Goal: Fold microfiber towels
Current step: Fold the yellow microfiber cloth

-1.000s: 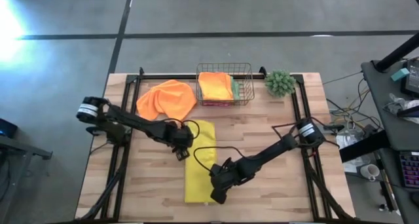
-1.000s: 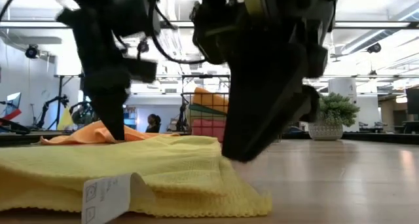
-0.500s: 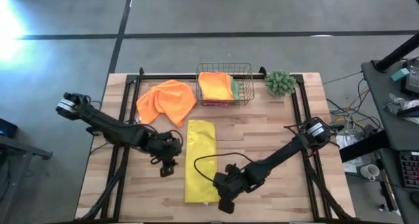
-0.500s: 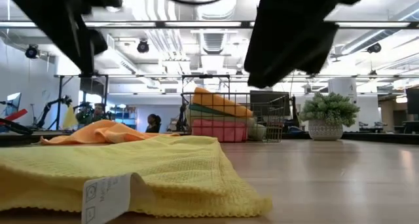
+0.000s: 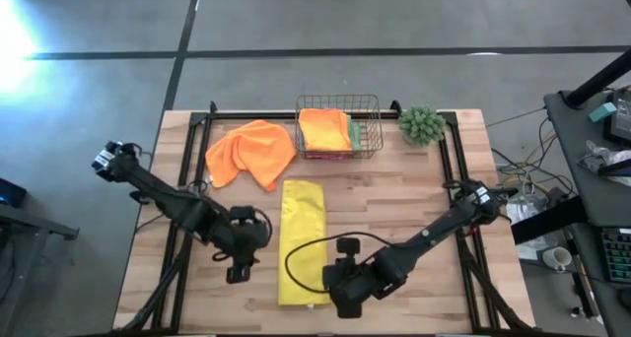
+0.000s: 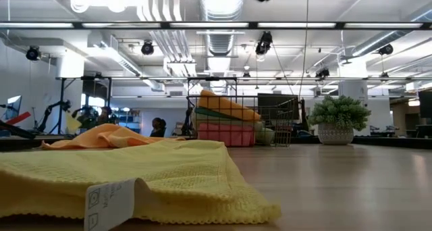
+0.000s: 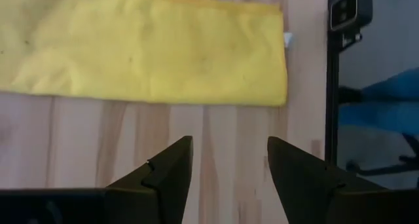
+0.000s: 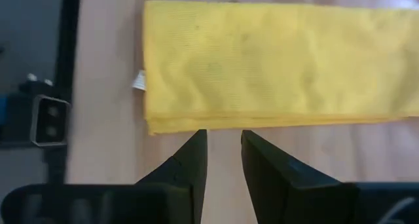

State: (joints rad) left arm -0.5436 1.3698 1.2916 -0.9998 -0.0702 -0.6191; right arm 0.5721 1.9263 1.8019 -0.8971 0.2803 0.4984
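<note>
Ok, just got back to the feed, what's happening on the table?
Nothing is held. The yellow towel lies on the table as a long folded strip. The left hand hovers open beside it, and the right hand hangs near its front end, jaws narrowly apart. An orange towel lies crumpled by the basket of folded towels.

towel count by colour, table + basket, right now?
Yellow towel: 1, folded into a long strip on the table
Orange towels: 2, one loose on the table, one on top of the stack in the basket
Green towel: 1, in the basket
Pink towel: 1, bottom of the basket stack
Total visible: 5
</note>
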